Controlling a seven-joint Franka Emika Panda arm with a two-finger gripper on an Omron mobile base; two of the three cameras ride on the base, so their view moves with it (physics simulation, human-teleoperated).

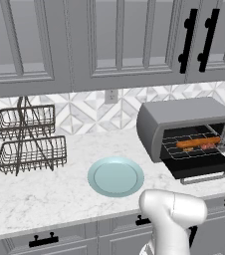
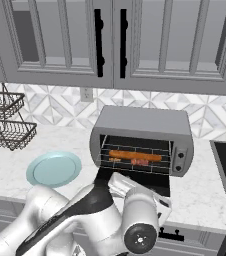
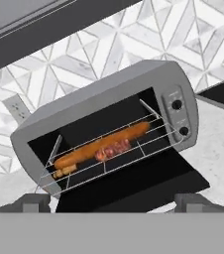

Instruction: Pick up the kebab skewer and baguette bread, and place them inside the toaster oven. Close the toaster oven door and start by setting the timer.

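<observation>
While the gripper (image 3: pixel 113 202) hangs in front of the toaster oven (image 3: pixel 109 106), its two dark finger tips (image 3: pixel 33 201) stand spread to their full width at the bottom of the hand view, with nothing between them. Just beyond the tips lies the toaster oven door (image 3: pixel 148 178), dropped flat and open, dark glass facing up. Past the door, on the wire rack (image 3: pixel 153 139) inside the cavity, rests the baguette bread (image 3: pixel 104 144), one loaf lying lengthwise along the rack. Touching its front side is the kebab skewer (image 3: pixel 113 149), one stick with reddish chunks mid-rack and its pale end near the loaf's left end. Both are well apart from the finger tips.

Count: two control knobs (image 3: pixel 176 104) on the strip at the oven's right side.

Left base view: one pale blue plate (image 1: pixel 115 176) on the marble counter (image 1: pixel 59 199), left of the oven; one two-tier wire basket (image 1: pixel 27 139) farther left, by the tiled wall (image 1: pixel 84 112); one wall outlet (image 1: pixel 111 95) behind.
</observation>
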